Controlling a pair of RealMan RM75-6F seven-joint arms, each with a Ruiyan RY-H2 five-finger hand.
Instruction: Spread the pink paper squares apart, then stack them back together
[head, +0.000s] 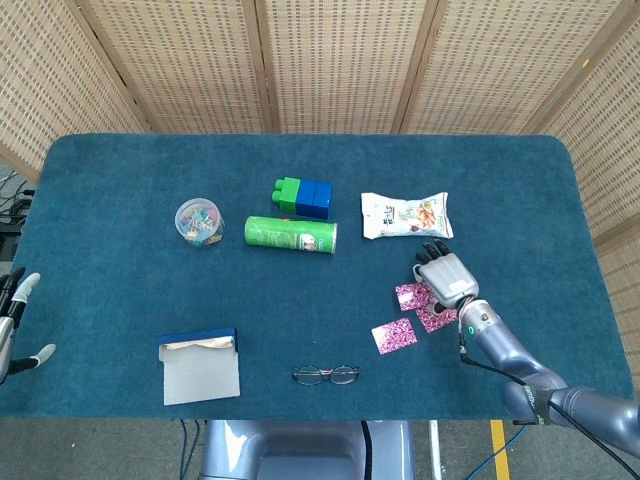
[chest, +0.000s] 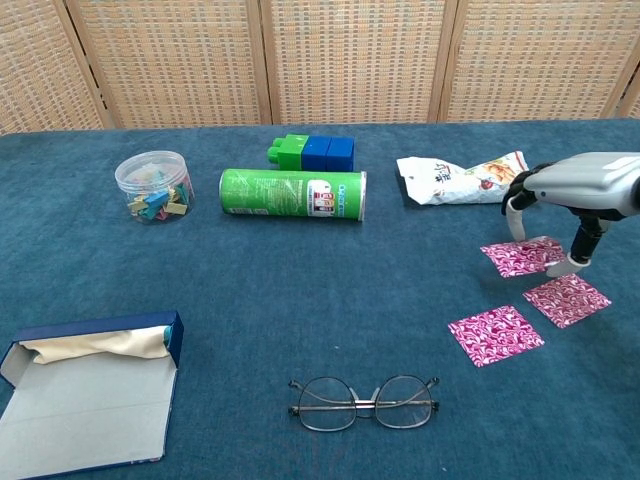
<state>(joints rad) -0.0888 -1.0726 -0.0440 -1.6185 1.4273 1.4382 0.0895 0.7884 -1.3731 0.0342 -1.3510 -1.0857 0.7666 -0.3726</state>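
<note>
1. Right now my right hand arches over the top pink square, fingertips down on it, near the tabletop's right edge; it grips the paper, lifted just off the table.
2. Just beside that square sits a second square, their corners touching or nearly so; in the head view they seem to overlap slightly, though I cannot tell for sure.
3. Lying apart towards the front edge is the third square.
4. My left hand shows only at the left edge of the head view, off the tabletop, fingers apart and holding nothing.
5. Behind the squares lies a snack bag; a green can lies on its side mid-tabletop with blocks behind it.
6. Over left stands a clip jar; a blue box sits near the front left corner, and glasses lie at the front edge.
</note>
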